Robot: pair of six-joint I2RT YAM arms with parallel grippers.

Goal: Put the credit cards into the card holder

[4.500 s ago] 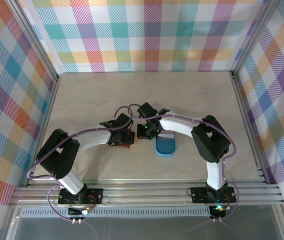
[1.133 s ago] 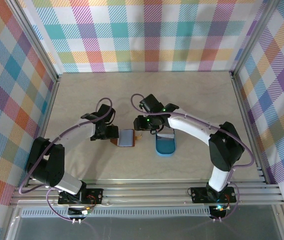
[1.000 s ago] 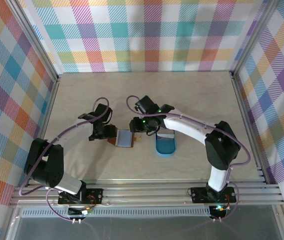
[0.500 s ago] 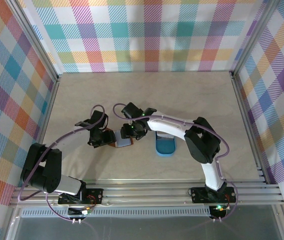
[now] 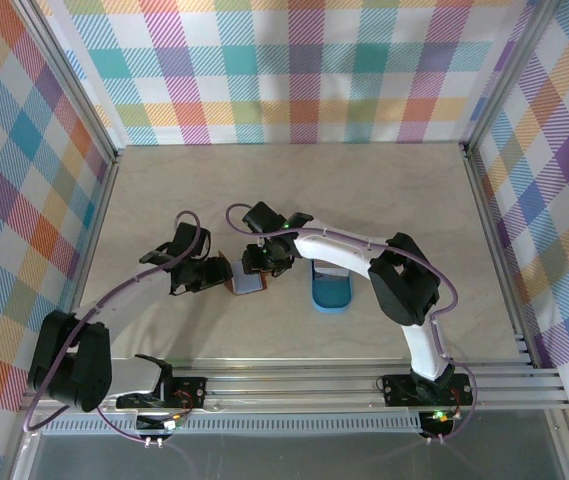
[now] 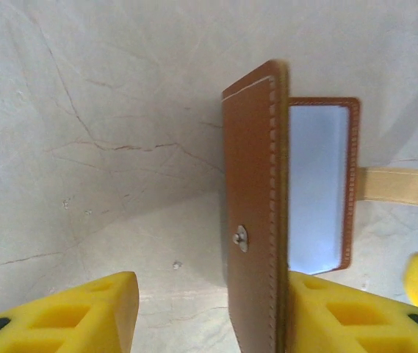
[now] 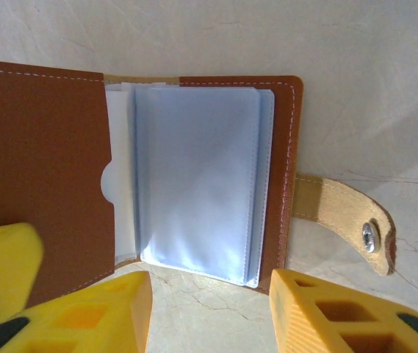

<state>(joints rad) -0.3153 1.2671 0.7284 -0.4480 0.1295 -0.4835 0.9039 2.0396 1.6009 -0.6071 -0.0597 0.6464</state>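
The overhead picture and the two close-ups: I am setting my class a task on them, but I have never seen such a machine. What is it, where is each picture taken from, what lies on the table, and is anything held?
These are two robot arms bolted at the table's near edge, each ending in a two-fingered tool. The overhead picture comes from a fixed camera above and behind them. Each close-up comes from a camera on one wrist, so that tool's own yellow fingers show at the bottom. On the table lie an open brown card holder and a blue tray. The left tool is open, with the holder's raised cover standing between its fingers. The right tool is open at the near edge of the clear sleeves. I see no loose card in either tool.
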